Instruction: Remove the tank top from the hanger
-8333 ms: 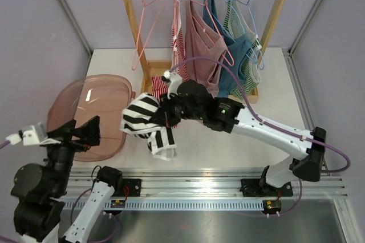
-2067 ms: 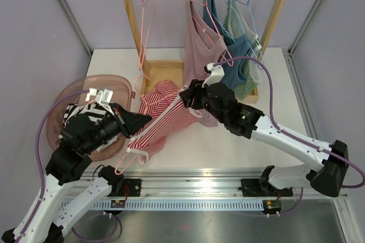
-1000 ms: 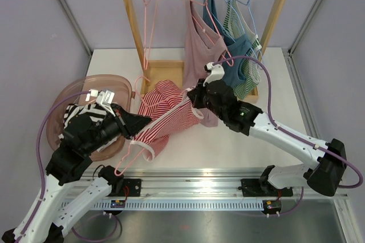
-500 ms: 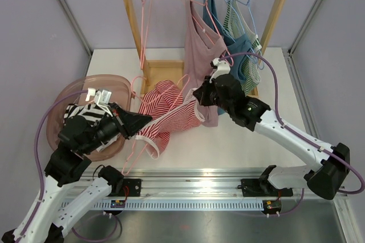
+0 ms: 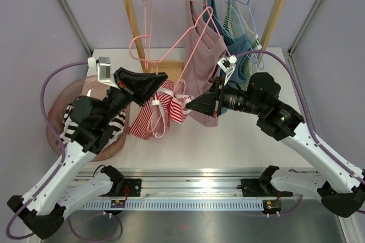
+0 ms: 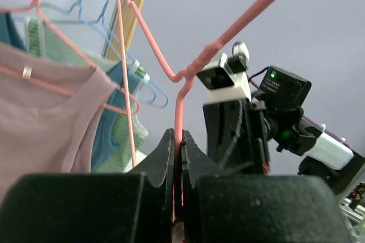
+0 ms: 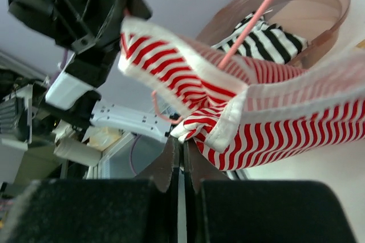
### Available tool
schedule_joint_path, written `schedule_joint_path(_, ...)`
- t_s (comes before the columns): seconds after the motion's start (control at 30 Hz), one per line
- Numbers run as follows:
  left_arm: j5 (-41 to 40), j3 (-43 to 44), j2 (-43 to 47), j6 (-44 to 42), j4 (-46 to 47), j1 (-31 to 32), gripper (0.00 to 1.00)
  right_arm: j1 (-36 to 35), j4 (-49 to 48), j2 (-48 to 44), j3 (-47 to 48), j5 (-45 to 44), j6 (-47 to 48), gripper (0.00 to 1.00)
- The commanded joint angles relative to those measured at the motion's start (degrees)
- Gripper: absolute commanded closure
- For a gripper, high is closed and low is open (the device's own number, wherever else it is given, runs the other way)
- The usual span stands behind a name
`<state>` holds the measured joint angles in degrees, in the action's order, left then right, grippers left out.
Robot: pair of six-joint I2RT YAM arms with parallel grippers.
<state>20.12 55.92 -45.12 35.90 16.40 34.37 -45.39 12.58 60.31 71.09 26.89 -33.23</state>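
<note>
The hanger (image 5: pixel 183 40), clamped in the left gripper (image 5: pixel 157 77), is now lifted high; the tank top (image 5: pixel 142 123), pinched by the right gripper (image 5: pixel 191 105), is half stripped.

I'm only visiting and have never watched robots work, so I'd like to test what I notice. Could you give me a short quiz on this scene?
1. True or false: the left gripper is shut on the pink hanger.
2. What does the right gripper pinch? A) the red-and-white striped tank top B) a blue top C) the wooden rail
3. Fill in: the black-and-white striped garment lies in the ____.
Key: 1 true; 2 A; 3 basket.
</note>
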Motion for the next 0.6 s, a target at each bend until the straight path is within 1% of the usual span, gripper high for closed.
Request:
schedule_joint_path(0.0, -2.2, 3.3, -4.4, -7.0, 19.6, 1.5, 1.0, -0.9, 6.2, -1.0, 3.1, 7.3, 2.7, 1.0)
schedule_joint_path(0.07, -3.8, 3.6, -5.8, -10.5, 21.6, 1.7, 1.0, -2.2, 10.2, -1.6, 4.1, 5.8, 5.4, 1.0)
schedule_joint_path(0.1, -5.7, 3.3, -6.7, -13.8, 23.8, 1.7, 1.0, -2.8, 14.5, -2.0, 4.1, 4.7, 8.2, 1.0)
schedule_joint_path(0.13, -9.4, 3.0, -7.1, -15.4, 25.2, 1.7, 1.0, -3.3, 16.8, -2.5, 3.4, 2.7, 9.3, 1.0)
schedule_joint_path(0.17, -11.1, 2.6, -7.3, -18.0, 26.7, 1.7, 1.0, -3.7, 18.7, -3.8, 2.7, -1.5, 10.3, 1.0)
schedule_joint_path(0.2, -12.7, 2.4, -7.5, -19.4, 29.3, 1.7, 1.0, -3.8, 21.4, -4.6, 1.5, -3.4, 11.3, 1.0)
schedule_joint_path(0.23, -15.0, 2.6, -8.0, -20.8, 30.3, 1.7, 1.0, -3.8, 22.7, -5.3, -1.3, -7.8, 11.4, 1.0)
schedule_joint_path(0.27, -16.2, 2.8, -8.1, -22.9, 31.0, 1.7, 1.0, -3.8, 23.7, -7.0, -2.8, -9.8, 11.4, 1.0)
schedule_joint_path(0.3, -17.2, 3.1, -8.4, -23.7, 31.8, 1.7, 1.0, -3.8, 25.6, -7.9, -4.4, -11.8, 11.4, 1.0)
schedule_joint_path(0.33, -18.9, 4.0, -8.7, -24.2, 31.7, 1.7, 1.0, -3.7, 26.3, -9.1, -7.3, -15.8, 11.3, 1.0)
schedule_joint_path(0.43, -19.9, 4.8, -8.9, -25.8, 32.5, 1.7, 1.0, -3.7, 26.6, -15.3, -13.4, -20.1, 10.1, 1.0)
schedule_joint_path(0.47, -19.8, 5.0, -8.9, -26.4, 32.9, 1.7, 1.0, -3.7, 27.0, -18.4, -14.2, -21.7, 9.9, 1.0)
schedule_joint_path(0.57, -19.8, 4.9, -8.5, -25.9, 33.7, 1.7, 1.0, -3.7, 28.4, -23.0, -15.3, -22.9, 8.4, 1.0)
